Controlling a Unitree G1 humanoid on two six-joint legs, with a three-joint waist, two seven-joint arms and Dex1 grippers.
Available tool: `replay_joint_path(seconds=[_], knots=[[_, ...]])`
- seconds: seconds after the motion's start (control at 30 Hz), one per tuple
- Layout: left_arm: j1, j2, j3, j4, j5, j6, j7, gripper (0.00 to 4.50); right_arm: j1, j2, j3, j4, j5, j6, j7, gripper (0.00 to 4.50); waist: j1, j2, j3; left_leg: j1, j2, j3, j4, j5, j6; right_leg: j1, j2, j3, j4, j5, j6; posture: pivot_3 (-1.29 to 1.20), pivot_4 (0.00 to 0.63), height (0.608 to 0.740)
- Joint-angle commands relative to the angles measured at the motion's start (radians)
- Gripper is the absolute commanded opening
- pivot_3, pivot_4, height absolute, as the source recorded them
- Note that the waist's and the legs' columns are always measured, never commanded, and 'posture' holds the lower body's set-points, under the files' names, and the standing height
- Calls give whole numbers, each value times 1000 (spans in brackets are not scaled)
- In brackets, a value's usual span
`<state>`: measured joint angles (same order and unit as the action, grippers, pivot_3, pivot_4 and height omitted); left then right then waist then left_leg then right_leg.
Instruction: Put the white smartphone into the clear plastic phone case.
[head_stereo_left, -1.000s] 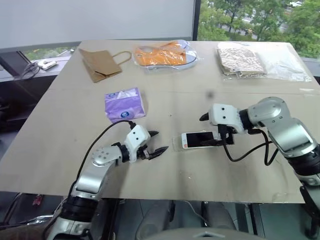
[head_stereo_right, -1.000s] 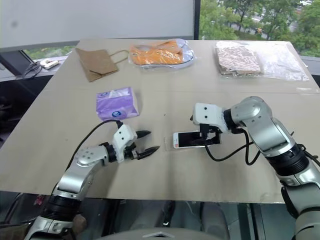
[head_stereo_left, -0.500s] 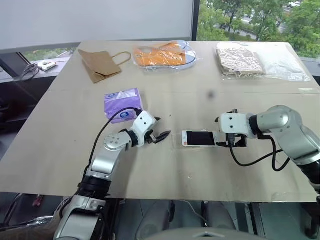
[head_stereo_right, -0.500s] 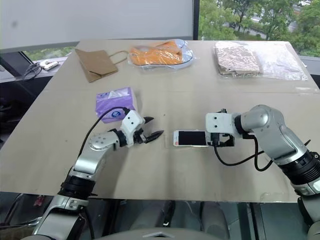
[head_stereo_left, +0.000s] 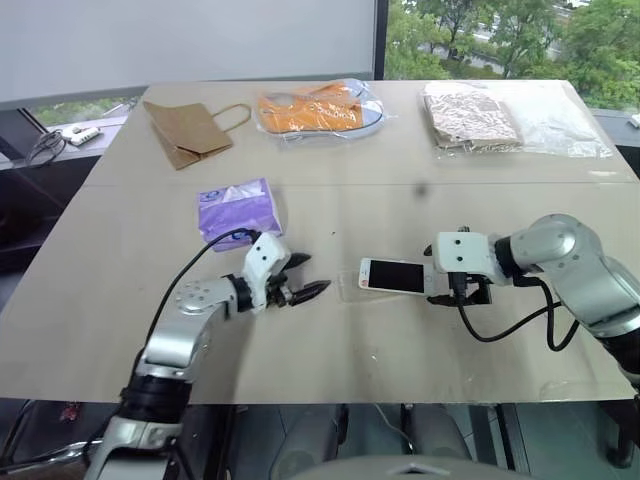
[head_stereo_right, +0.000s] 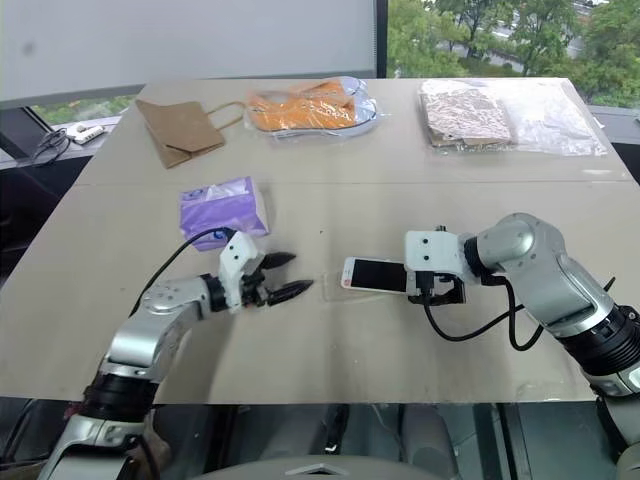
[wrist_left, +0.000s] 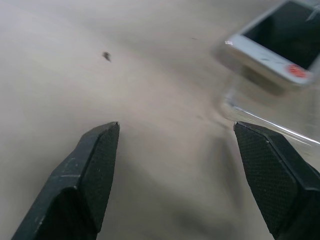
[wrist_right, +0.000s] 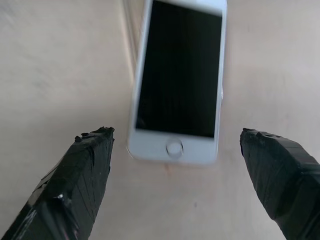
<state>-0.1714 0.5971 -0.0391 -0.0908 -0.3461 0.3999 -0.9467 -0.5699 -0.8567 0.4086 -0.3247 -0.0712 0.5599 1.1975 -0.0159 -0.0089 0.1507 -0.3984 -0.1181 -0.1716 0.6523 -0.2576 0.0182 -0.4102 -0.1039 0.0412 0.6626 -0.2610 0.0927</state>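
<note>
Centrally, on the beige table (head_stereo_left: 120, 240), the white smartphone (head_stereo_left: 393, 275) is laid screen-up, its long side running left to right. The clear plastic phone case (wrist_left: 270, 127) is seen beside the phone's left end as a faint transparent edge; in the left wrist view the phone's end appears raised over it, though whether the two are touching cannot be told.

- Right gripper (head_stereo_left: 455, 296): placed just right of the phone. Its two black fingers (wrist_right: 82, 175) are spread wide, with the phone's home-button end framed between them; nothing is held.
- Left gripper (head_stereo_left: 305, 275): positioned left of the phone and apart from it, pointing toward it. Its jaws are parted and nothing is gripped.
- Purple tissue pack (head_stereo_left: 239, 209): set on the left half of the table, just beyond the left gripper.
- Brown paper bag (head_stereo_left: 187, 130): laid flat at the far left.
- Orange item in a clear bag (head_stereo_left: 318, 108): placed at the far centre.
- Patterned brown item in clear plastic (head_stereo_left: 480, 116): placed at the far right, with more clear plastic (head_stereo_left: 565, 125) spread beside it.
</note>
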Motion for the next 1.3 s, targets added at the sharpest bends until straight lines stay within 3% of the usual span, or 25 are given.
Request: replay_joint_path(seconds=[0.03,0.37,0.7,0.87,1.1,1.3], knots=[[59,49,3,-98,-69,32,-90,3738,-13,-1,1,13,-25,-37,-14,4354,1,0,0,0,0,0,0,0,0,0,0,0,0,0,0,0,150,740],[44,-65,-146,-97,88,7,72,3738,-72,26,9,29,-41,-13,0,4354,31,0,0,0,-1,0,0,0,0,0,0,-1,0,0,0,0,150,740],[-58,-106,-121,70,168,-80,152,3738,-70,23,-7,-1,-21,15,11,4354,57,1,-1,3,-1,-2,2,1,-2,4,0,-4,1,1,0,0,150,740],[-102,-109,-108,163,181,-148,156,3738,-93,162,-158,-64,232,272,6,4354,49,1,-1,5,0,-3,2,2,-2,5,1,-3,1,1,-1,0,150,740],[-94,-108,-110,170,180,-172,151,3738,-136,210,-92,155,67,73,-213,4354,36,1,-1,5,0,-3,2,2,-3,5,1,-4,2,2,-2,0,150,740],[-83,-109,-114,161,182,-174,146,3738,-251,290,5,474,-86,-166,-326,4354,23,1,-2,7,0,-2,1,3,-3,5,2,-3,3,2,-2,0,150,740]])
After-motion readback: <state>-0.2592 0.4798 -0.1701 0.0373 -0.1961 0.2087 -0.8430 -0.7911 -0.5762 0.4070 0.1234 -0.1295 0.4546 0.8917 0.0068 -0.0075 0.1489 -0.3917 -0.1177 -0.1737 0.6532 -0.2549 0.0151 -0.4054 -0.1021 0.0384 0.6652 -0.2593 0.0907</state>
